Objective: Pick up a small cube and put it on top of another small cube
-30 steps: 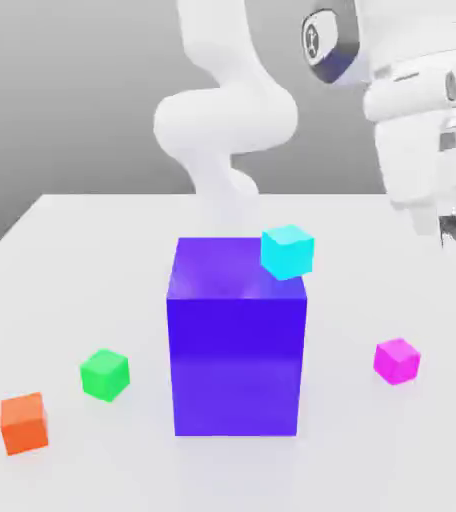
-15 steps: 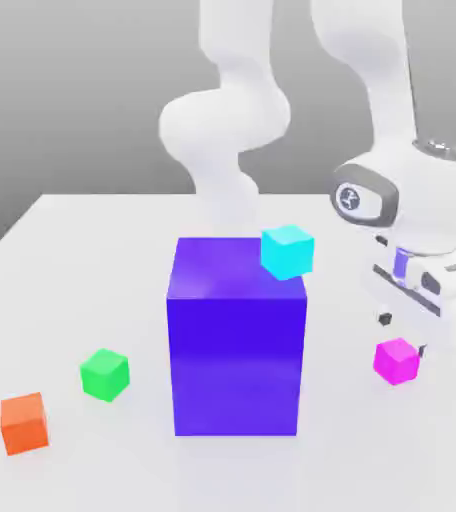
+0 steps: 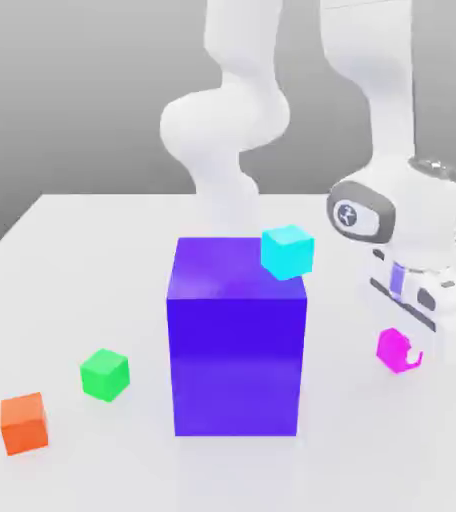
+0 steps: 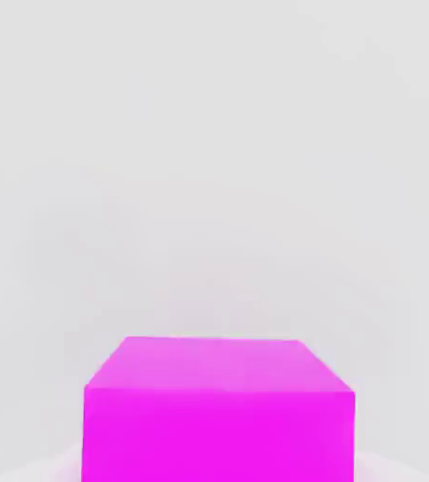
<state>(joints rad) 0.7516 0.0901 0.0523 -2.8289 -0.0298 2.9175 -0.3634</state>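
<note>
The small cube, glossy magenta-pink, is low over the white table at the exterior view's right, beside the big purple block. My gripper reaches down from above and is shut on it, with one white finger across the cube's right face. In the hand view the small cube looms close, with white table behind it. A cyan cube sits at the far right corner of the purple block's top.
A green cube and an orange cube lie on the table at the exterior view's left, to the left of the purple block. The arm's white links rise behind the block.
The hand came down from high at the right to the magenta cube and shut on it. The cube now looks slightly higher and turned.
</note>
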